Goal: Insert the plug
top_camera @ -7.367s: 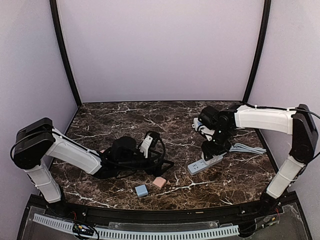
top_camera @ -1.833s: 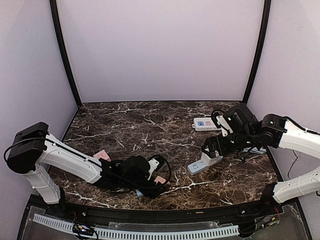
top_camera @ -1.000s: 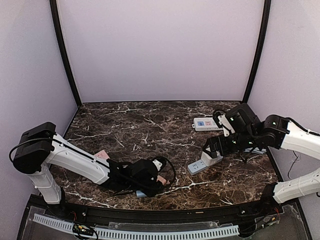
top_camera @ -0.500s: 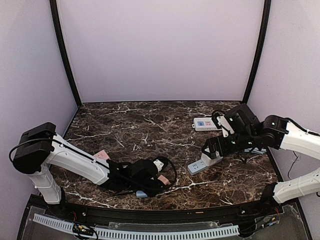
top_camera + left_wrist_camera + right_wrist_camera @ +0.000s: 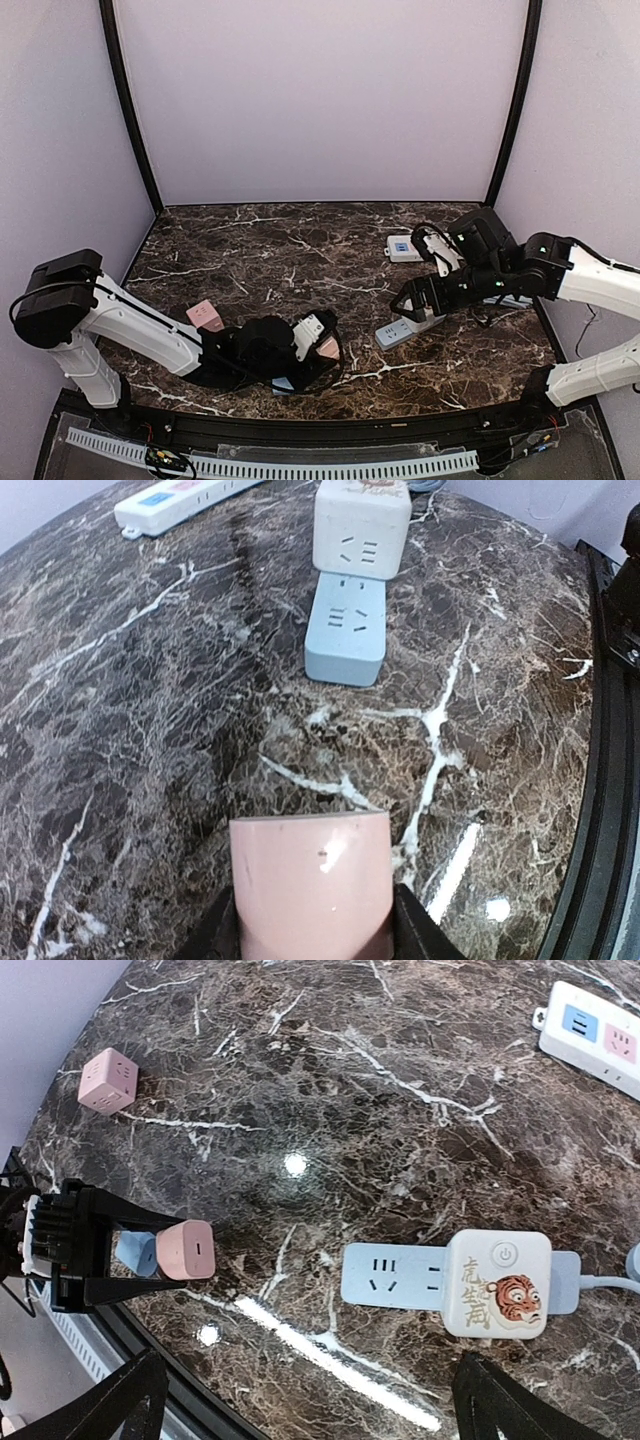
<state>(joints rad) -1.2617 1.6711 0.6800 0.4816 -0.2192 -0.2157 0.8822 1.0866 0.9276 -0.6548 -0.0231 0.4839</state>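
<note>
**Item:** pink rounded-edge plastic cube plug (image 5: 310,875).

**Location:** pinched on two opposite flanks between the fingers of the left tool (image 5: 312,925). It appears to be held just off the dark, white-veined, polished stone-look worktop (image 5: 150,730). Its upper face is bare.

**Handling (judged):** light, rigid moulded shell. The skin is smooth and satin, so probably slippery. Not fragile. The flat parallel sides are the sensible hold, as it is gripped at present. It could pivot in the grip under seating force. No prongs show, so the face that carries them cannot be told.

**Receiving part:** pale blue flat plastic power strip (image 5: 345,630), rounded corners, matte. It lies ahead of the left tool, well apart, with a free socket facing up at its near end. A white square plastic adapter with a tiger print (image 5: 497,1282) sits on the far end.

**Right tool** (image 5: 310,1410): jaws spread wide with nothing between them, hanging above the strip.

**Also present:**
- small blue plastic cube (image 5: 135,1253), on the worktop just beside the left tool
- second pink plastic cube (image 5: 108,1080), well apart from both tools
- long white plastic power strip (image 5: 180,500), far beyond the left tool, towards its left
</note>
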